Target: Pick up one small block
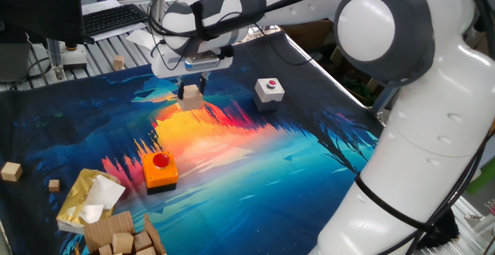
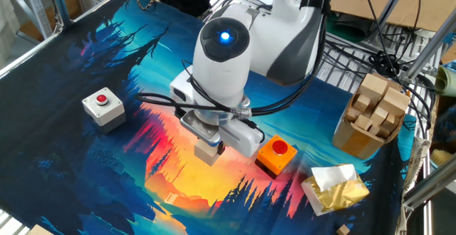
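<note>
Now end effector [image 1: 191, 83] clamped on small block [image 1: 190, 97], mid-mat [image 1: 309, 154], edges well clear.

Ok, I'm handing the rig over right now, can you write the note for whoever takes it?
Gripper: shut on the small block, fingers on two opposite sides.
Small block: held above the mat; in the other fixed view it seems clear of the surface, over the orange-red part of the print. The white red-button box and the orange button box stand apart from it.
Done: block grasped and apparently lifted.
Left: confirm that the grip is secure and the block fully clear.
</note>
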You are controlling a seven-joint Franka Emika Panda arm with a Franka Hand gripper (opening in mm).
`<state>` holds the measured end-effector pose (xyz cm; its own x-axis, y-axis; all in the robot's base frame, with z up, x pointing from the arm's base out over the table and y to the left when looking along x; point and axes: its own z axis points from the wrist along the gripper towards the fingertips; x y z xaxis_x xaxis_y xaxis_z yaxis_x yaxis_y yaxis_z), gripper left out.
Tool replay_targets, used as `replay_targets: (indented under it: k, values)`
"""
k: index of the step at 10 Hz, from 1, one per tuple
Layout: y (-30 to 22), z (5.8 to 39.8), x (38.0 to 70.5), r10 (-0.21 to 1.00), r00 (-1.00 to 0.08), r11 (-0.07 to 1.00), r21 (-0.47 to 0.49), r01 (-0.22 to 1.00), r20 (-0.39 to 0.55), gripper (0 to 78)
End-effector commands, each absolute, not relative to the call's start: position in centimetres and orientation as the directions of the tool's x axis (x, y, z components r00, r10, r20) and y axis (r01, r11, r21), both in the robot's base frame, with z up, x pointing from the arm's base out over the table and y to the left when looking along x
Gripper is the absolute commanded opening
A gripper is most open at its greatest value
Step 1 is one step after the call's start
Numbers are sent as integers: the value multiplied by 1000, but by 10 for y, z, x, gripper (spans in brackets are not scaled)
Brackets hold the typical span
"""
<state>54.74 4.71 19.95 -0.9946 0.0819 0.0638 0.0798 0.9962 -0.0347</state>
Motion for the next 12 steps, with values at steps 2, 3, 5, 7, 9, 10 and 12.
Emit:
replay_targets:
  k: [2, 3, 5, 7, 9, 10, 12]
  values:
    - [49, 187, 549, 85, -994, 996, -42, 83, 63, 13]
    - [50, 185, 550, 98, -993, 994, -44, 95, 67, 13]
    - [50, 183, 550, 107, -992, 994, -45, 104, 67, 772]
    - [50, 183, 550, 107, -992, 994, -45, 104, 67, 772]
    - [50, 183, 550, 107, -992, 994, -45, 104, 67, 772]
    - [50, 183, 550, 107, -992, 994, -45, 104, 67, 772]
    - [50, 183, 550, 107, -992, 994, -45, 104, 67, 772]
